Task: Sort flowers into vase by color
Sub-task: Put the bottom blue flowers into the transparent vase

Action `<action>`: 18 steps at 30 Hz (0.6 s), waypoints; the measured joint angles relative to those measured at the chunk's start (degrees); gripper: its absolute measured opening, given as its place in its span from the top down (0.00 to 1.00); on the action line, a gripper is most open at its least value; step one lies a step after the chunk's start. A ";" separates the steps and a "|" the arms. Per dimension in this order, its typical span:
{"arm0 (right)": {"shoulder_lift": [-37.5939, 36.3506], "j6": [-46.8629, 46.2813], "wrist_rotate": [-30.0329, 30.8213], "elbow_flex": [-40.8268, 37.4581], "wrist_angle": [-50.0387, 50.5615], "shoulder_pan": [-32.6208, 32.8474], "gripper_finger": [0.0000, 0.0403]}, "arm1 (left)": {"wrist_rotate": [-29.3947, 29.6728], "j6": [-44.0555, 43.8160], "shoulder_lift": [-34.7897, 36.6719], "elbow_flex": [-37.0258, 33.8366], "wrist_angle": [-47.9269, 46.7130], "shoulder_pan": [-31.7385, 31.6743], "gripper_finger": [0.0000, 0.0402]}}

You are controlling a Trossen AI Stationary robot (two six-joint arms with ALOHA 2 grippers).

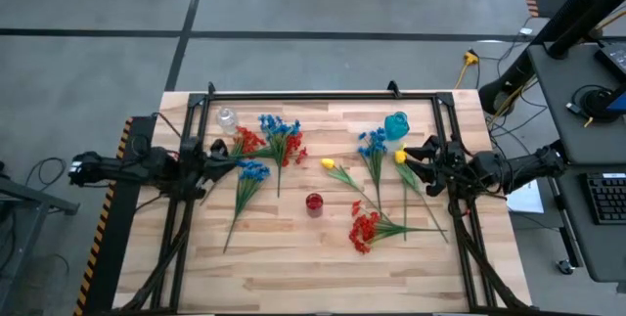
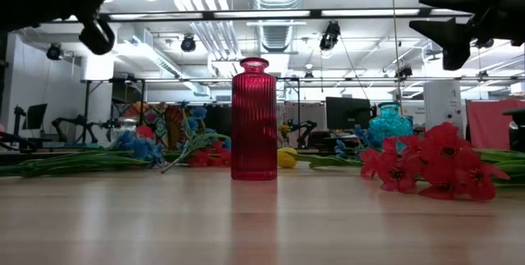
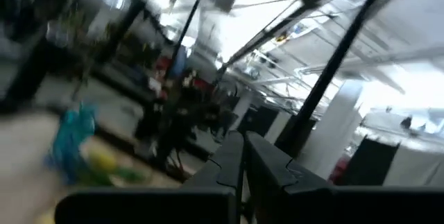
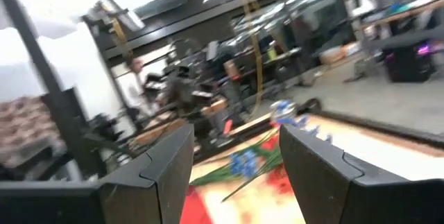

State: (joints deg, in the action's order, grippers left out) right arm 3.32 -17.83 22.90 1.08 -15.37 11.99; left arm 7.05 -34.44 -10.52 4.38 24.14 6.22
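1. Nearest the front edge of the pale wooden plank bench [image 1: 293, 257] lies a red cluster of artificial flowers on thin green stems [image 1: 364, 229], flat on the wood right of centre; in the low view the same red blooms [image 2: 435, 166] sprawl at the right.
2. Just behind and left of it stands a small ribbed red glass vase [image 1: 314, 203], upright near the middle of the bench, with nothing in it as far as the low view [image 2: 253, 120] shows.
3. On the left half, a blue sprig on a long green stem [image 1: 251, 171] lies slanting toward the front-left.
4. Farther back, a mixed bunch of red and blue sprigs [image 1: 276, 140] lies in a heap, touching one another.
5. Right of centre, a yellow tulip-like bud [image 1: 329, 163] lies on its stem, with a second yellow bud [image 1: 400, 157] and another blue sprig [image 1: 372, 143] near it, their stems crossing toward the red cluster.
6. At the back stand a clear glass vase [image 1: 227, 119] on the left and a teal glass vase [image 1: 396, 125] on the right, both upright.
7. The left claw [image 1: 223, 162] hangs at the left side near the blue sprig, its fingers [image 3: 258, 161] pressed together on nothing.
8. The right claw [image 1: 413, 158] hangs at the right side just beside the second yellow bud, its fingers [image 4: 316, 158] partly open and empty; the wrist view is blurred, so the flowers beyond them are probably the blue and red sprigs.
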 joint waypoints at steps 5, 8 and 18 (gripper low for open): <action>2.51 -4.97 -0.86 0.00 -0.98 -0.01 0.49 | -0.06 -7.54 -6.20 0.00 0.05 0.11 1.00; 4.82 -6.52 -0.86 0.00 -3.71 0.00 0.49 | 0.04 -12.02 -10.42 0.00 0.02 0.11 1.00; 17.21 -11.53 -0.85 2.74 -7.04 0.00 0.49 | 2.52 -21.21 -28.18 8.11 -15.46 3.44 1.00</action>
State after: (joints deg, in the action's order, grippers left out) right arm 20.54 -29.36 22.05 3.82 -22.40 11.99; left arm 9.56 -55.64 -38.70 12.49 8.68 9.66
